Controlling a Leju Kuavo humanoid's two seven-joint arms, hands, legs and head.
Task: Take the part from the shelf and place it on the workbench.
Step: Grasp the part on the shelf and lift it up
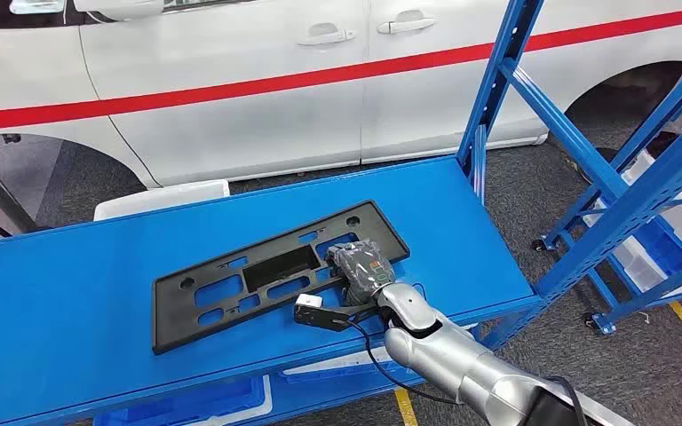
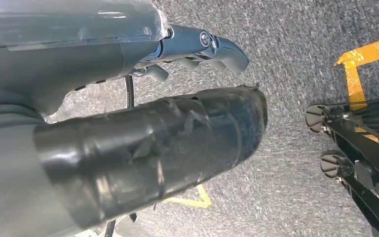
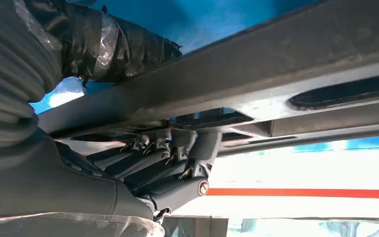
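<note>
Right hand (image 1: 362,269) gripping, thumb under, fingers (image 3: 177,148) over, left hand (image 2: 143,138) hanging

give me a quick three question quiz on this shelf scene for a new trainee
1. True or false: the black plastic part lies on the blue shelf surface.
2. Which hand is at the part's near edge? A) left hand B) right hand C) a person's hand
3. Fill in: the left hand hangs over grey ____ with yellow lines.

Key
1. True. It lies on the shelf, though the right wrist view shows the near edge raised, with the thumb under it.
2. B. The fingers are on top and the thumb is beneath, so it grips the part.
3. Floor.
</note>
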